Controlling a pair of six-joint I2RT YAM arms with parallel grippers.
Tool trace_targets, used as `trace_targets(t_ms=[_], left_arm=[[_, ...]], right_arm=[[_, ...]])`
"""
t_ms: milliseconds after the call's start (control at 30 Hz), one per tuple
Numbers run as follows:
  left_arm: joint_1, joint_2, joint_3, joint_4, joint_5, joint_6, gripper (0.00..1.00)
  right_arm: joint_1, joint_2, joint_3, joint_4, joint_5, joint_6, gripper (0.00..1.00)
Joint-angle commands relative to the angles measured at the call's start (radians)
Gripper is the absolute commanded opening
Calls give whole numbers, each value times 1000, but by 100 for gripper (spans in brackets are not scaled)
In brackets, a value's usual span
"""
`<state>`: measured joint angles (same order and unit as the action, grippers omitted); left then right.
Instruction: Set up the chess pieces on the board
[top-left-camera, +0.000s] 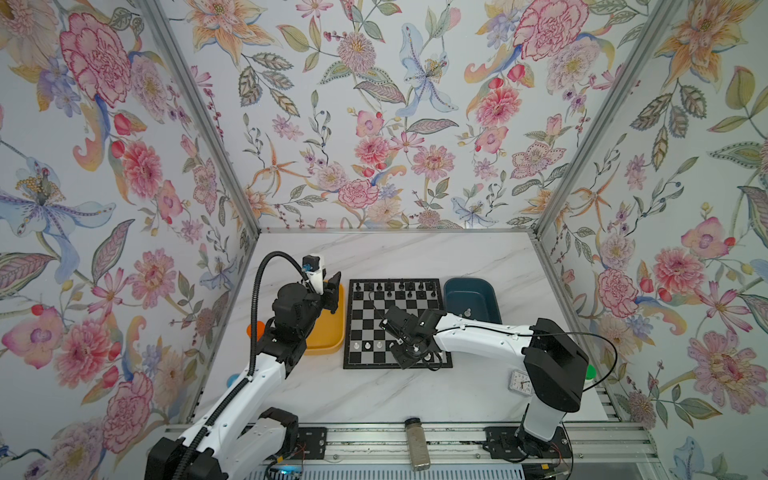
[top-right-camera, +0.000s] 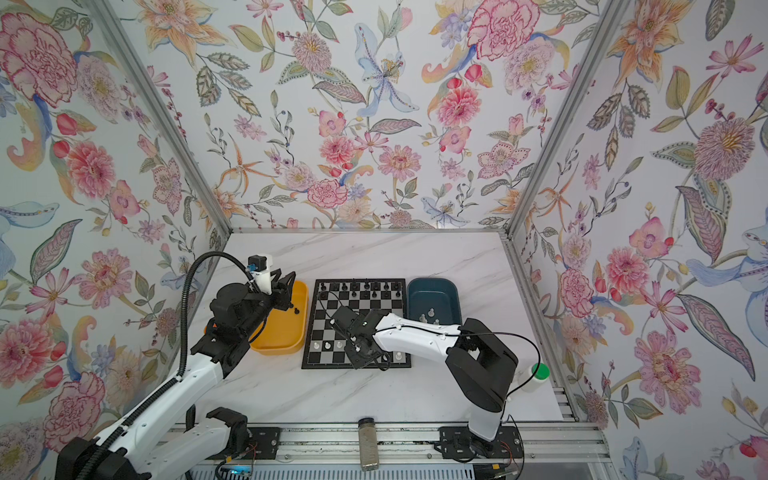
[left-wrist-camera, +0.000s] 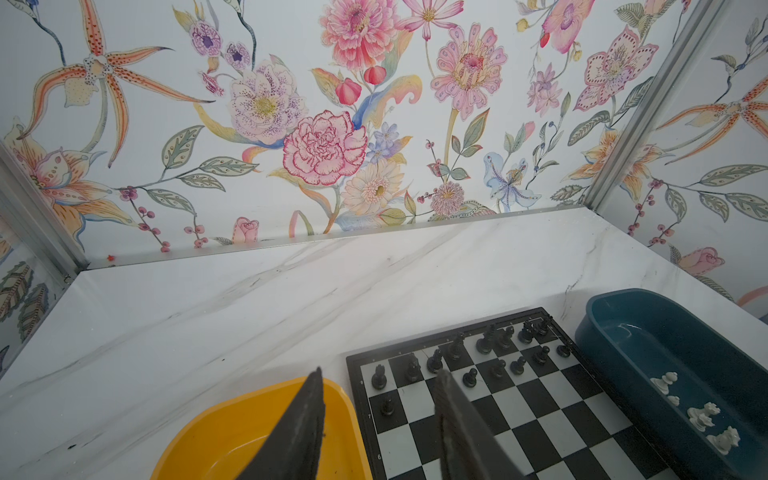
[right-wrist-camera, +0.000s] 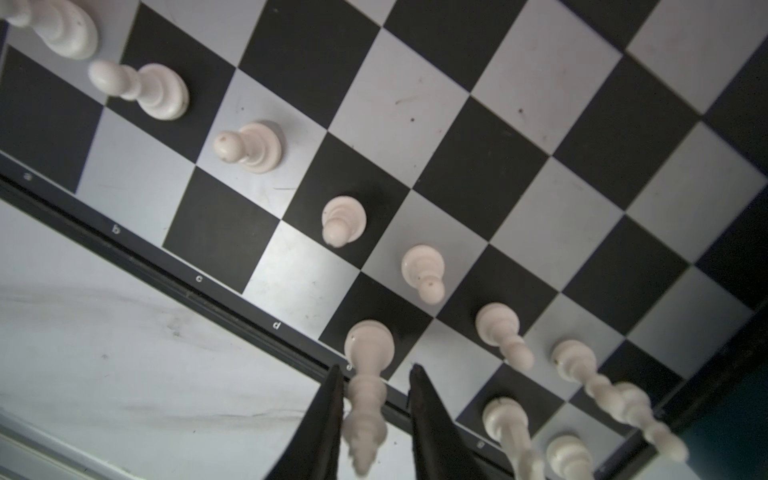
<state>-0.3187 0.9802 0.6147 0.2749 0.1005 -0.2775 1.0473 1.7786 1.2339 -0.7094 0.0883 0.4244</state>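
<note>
The board (top-left-camera: 376, 328) (top-right-camera: 328, 328) lies mid-table. Black chess pieces (top-left-camera: 399, 289) (left-wrist-camera: 490, 338) fill its far rows. White pawns (right-wrist-camera: 343, 220) line its near side, three of them showing in a top view (top-left-camera: 368, 345). My right gripper (right-wrist-camera: 376, 368) (top-left-camera: 405, 353) is low over the near edge, open, its jaws either side of a tall white piece (right-wrist-camera: 369, 353) that stands on its square; a gap shows on one side. My left gripper (left-wrist-camera: 380, 370) (top-left-camera: 334, 291) hangs open and empty above the yellow tray's far corner, beside the board.
The yellow tray (top-right-camera: 282, 332) left of the board holds a black piece (top-right-camera: 296, 310). The dark blue tray (top-left-camera: 469, 295) on the right holds white pieces (left-wrist-camera: 702, 415). A jar (top-left-camera: 417, 444) lies on the front rail. A small clock (top-left-camera: 520, 381) and a green-capped bottle (top-right-camera: 536, 376) sit at right.
</note>
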Motion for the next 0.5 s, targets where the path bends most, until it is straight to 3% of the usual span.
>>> trace_targets(t_ms=[0,300,467], left_arm=[[12,-14,-14,6,-3,1,45],[13,-14,-14,7,-4,1,45],[13,-6,-11,7,-11,6,45]], right_arm=[[10,-23,-2,-16,22,13,32],[6,-138,55,-80,73,16,36],[-79,-259,66,-133,122,-17,38]])
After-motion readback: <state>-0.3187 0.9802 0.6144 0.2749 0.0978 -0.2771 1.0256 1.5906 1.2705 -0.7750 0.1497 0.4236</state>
